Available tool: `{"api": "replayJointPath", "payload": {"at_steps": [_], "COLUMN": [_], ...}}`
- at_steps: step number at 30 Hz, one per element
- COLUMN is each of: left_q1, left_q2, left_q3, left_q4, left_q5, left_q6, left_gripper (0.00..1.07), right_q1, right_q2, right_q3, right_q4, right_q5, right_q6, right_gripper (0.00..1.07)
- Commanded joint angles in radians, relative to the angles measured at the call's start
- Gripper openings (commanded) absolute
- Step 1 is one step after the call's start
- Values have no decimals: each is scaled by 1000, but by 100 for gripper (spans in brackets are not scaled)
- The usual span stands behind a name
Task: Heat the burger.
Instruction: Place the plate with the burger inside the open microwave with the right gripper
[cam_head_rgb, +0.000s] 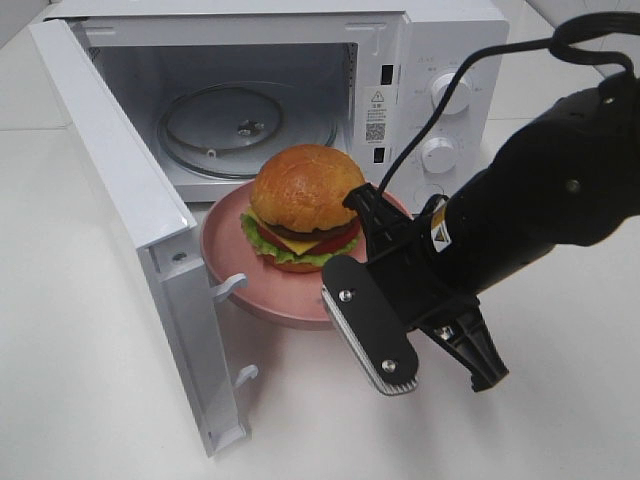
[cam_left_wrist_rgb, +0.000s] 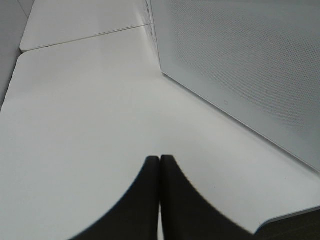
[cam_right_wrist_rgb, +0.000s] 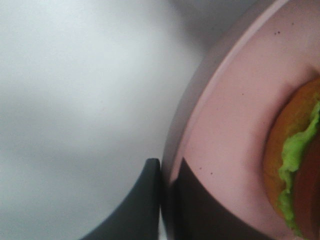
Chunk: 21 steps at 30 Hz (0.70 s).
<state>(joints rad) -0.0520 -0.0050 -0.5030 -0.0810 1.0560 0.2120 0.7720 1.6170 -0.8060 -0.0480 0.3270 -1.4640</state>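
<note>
The burger (cam_head_rgb: 300, 205), with a golden bun, lettuce, cheese and tomato, sits on a pink plate (cam_head_rgb: 250, 290) just in front of the open microwave's mouth. My right gripper (cam_head_rgb: 372, 215) reaches in from the right and is shut on the plate's near-right rim. In the right wrist view the gripper (cam_right_wrist_rgb: 167, 180) pinches the plate (cam_right_wrist_rgb: 235, 125) edge between its dark fingers, with the burger (cam_right_wrist_rgb: 300, 150) just beyond. In the left wrist view my left gripper (cam_left_wrist_rgb: 159, 165) is shut on nothing, well above the white table beside the microwave's open door; it is out of the exterior view.
The white microwave (cam_head_rgb: 440, 60) stands at the back with its door (cam_head_rgb: 130, 200) swung open to the left. A glass turntable (cam_head_rgb: 245, 120) lies inside the cavity. Two knobs (cam_head_rgb: 450, 92) are on its right panel. A black cable (cam_head_rgb: 470, 70) runs from my right arm.
</note>
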Motion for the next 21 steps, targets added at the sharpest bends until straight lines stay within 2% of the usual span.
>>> {"api": "replayJointPath", "payload": {"at_steps": [1,3,4,11,18,21], "left_q1": [1,1,1,1,2,2], "left_q2": [-21,-21,-21,-21,-21,-21], "left_q3": [4,4,4,4,4,4], "left_q4": [-4,-4,-4,-4,-4,-4], "left_q5": [-13,-13,-13,-13,-13,-13], "left_q6": [-3,-3,-3,-3,-2,-2], "left_gripper": [0,0,0,0,0,0], "right_q1": [-5,-5,-5,-15,-55,-63], "right_q2": [28,28,53,101,151,165], "right_q3": [-89,-89,-139,-217,-297,-320], "right_q4": [6,6,6,10,112,119], "right_q5": [-26,-26,-1,45,70,79], "right_q6": [-44,-44,-75,-120,-240,-258], "right_gripper": [0,0,0,0,0,0]}}
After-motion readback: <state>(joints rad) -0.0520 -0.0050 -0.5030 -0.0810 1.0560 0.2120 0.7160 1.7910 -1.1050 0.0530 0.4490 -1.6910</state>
